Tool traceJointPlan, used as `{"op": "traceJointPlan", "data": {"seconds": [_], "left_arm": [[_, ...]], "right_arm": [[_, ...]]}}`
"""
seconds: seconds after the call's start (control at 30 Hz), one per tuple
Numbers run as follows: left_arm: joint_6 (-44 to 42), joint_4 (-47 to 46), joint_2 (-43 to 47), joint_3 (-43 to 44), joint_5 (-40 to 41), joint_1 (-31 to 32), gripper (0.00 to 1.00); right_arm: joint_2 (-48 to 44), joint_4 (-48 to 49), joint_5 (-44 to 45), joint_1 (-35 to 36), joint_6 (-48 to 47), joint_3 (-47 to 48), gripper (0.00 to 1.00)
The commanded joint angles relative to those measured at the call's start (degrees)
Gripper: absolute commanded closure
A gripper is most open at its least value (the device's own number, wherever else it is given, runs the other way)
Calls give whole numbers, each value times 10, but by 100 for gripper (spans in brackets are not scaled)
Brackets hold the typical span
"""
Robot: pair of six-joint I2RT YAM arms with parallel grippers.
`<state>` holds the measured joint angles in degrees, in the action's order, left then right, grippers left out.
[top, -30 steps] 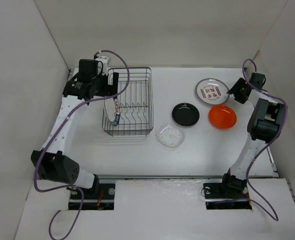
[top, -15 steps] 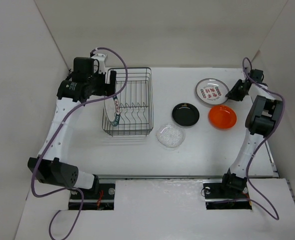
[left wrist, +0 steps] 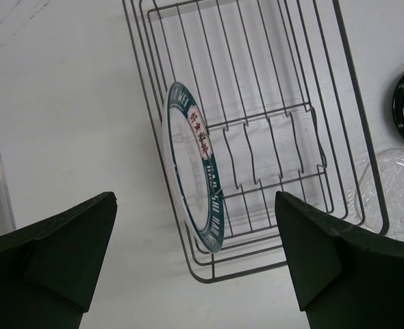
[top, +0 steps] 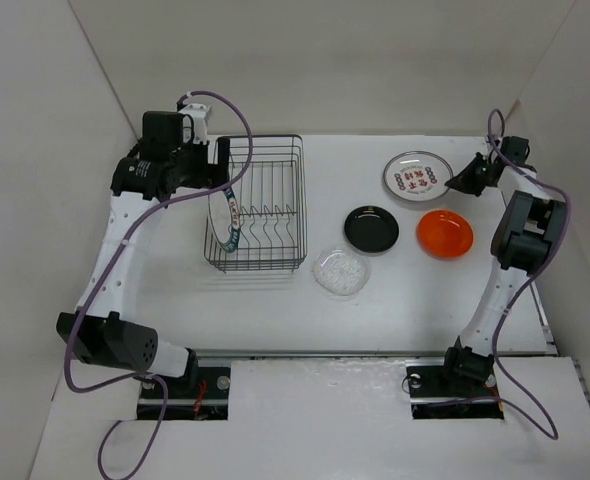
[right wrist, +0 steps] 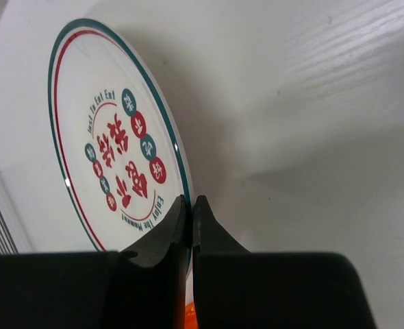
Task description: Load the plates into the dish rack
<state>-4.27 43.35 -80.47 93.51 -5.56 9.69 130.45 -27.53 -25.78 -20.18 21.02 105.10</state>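
Note:
The dish rack point(top: 302, 200) stands at the left of the table, and a white plate with a dark patterned rim point(top: 222, 222) stands on edge at its left end. My left gripper point(top: 218, 163) hovers above that end, open and empty; its view looks down on the same plate point(left wrist: 195, 168) and the rack point(left wrist: 352, 89). At the far right, my right gripper point(top: 458, 181) is shut on the rim of the white plate with red characters point(top: 416, 175). In the right wrist view its fingers point(right wrist: 190, 202) pinch that plate's edge point(right wrist: 113, 130).
A glossy black plate point(top: 371, 228), an orange plate point(top: 444, 233) and a clear glass plate point(top: 340, 271) lie flat on the table between the rack and the right arm. White walls enclose the table on three sides.
My right gripper has closed onto the rim of the red-character plate, which has shifted a little to the left and back. The left arm has drawn slightly back and left, still open.

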Motion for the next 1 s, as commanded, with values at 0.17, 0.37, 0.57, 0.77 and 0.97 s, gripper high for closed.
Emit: {"op": "traceJointPlan", "data": {"seconds": [0.17, 0.37, 0.57, 0.77, 0.97], "left_arm": [[-9, -83, -28, 40, -188, -2, 0], [-27, -150, -62, 77, -310, 4, 0], [-9, -170, -150, 158, -401, 16, 0], [9, -170, -232, 227, -445, 23, 0], [24, -176, -254, 232, -501, 23, 0]], "right_arm": [[-176, 329, -88, 2, 117, -219, 100], [-297, 475, -111, 33, 135, -287, 100], [-365, 506, -177, 93, 128, -305, 100], [-429, 501, -195, 170, 108, -324, 100], [-457, 495, -198, 231, 108, -324, 100]]}}
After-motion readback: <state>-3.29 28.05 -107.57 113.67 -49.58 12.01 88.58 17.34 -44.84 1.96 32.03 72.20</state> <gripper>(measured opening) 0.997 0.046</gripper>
